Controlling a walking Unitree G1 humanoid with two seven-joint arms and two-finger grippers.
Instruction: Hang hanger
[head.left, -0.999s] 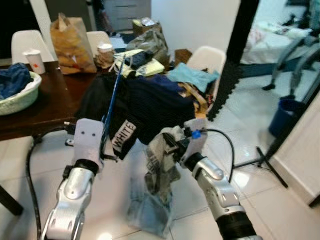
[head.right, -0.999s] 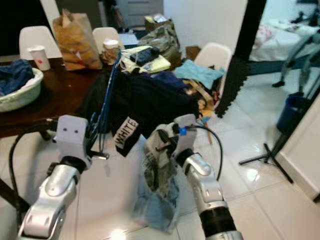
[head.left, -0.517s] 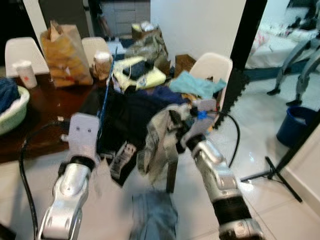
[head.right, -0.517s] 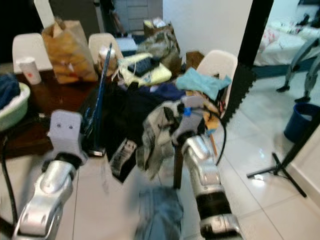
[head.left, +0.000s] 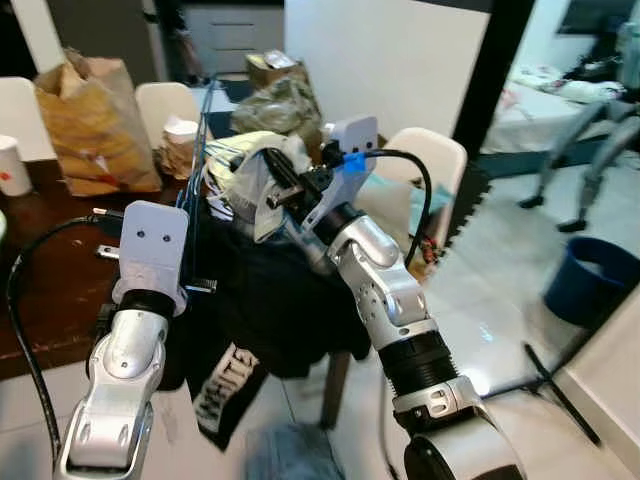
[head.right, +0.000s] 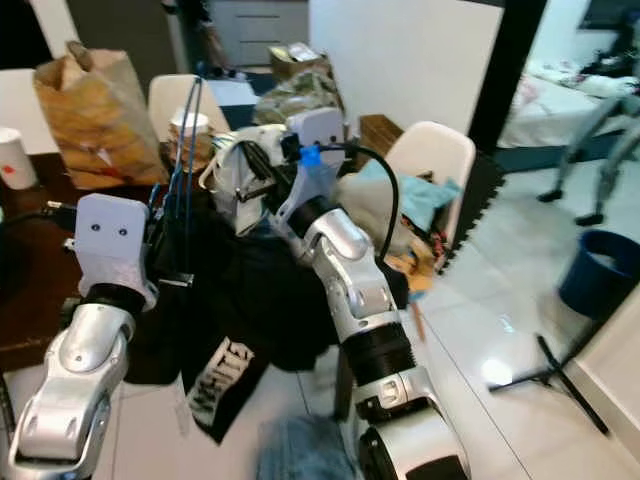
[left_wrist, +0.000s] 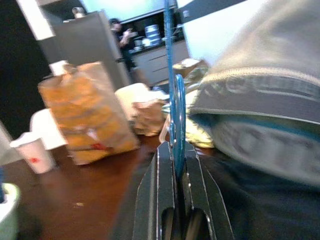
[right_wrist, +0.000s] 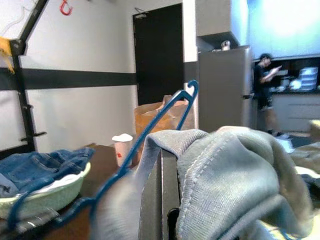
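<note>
On my left side, the left gripper (left_wrist: 176, 200) has its two black fingers pressed together on the neck of the blue hanger (left_wrist: 172, 75), by its hook. The thin blue frame runs straight up out of the jaws, with one shoulder end above them, past the brown paper bag (head.left: 85, 125) and the white cup (left_wrist: 35, 150) on the dark table (head.left: 40, 290) beyond. I judge the hanger to be light and stiff but slick plastic, so a pinch on a narrow bar could let it swivel. I'd keep the hold near the neck by the hook, where it would turn less.

Below and just beside those jaws hangs a black garment (head.left: 270, 300) with white lettering, draped off the heap of clothes. It looks soft and floppy and would drag on the hanger if caught.

Moving right, the right gripper (head.left: 280, 185) is raised level with the hanger's upper part. Its fingers are closed on a grey garment (right_wrist: 225, 165), whose ribbed hem lies folded over the top of the jaws. This cloth is limp, thick and a little heavy, I think. It will sag wherever it is not held, so a grip at the collar or shoulder seam would serve best. The hanger crosses just in front of these jaws.

Further right a white chair (head.left: 435, 160) holds more clothing, and a blue bin (head.left: 590, 280) stands on the tiled floor.
</note>
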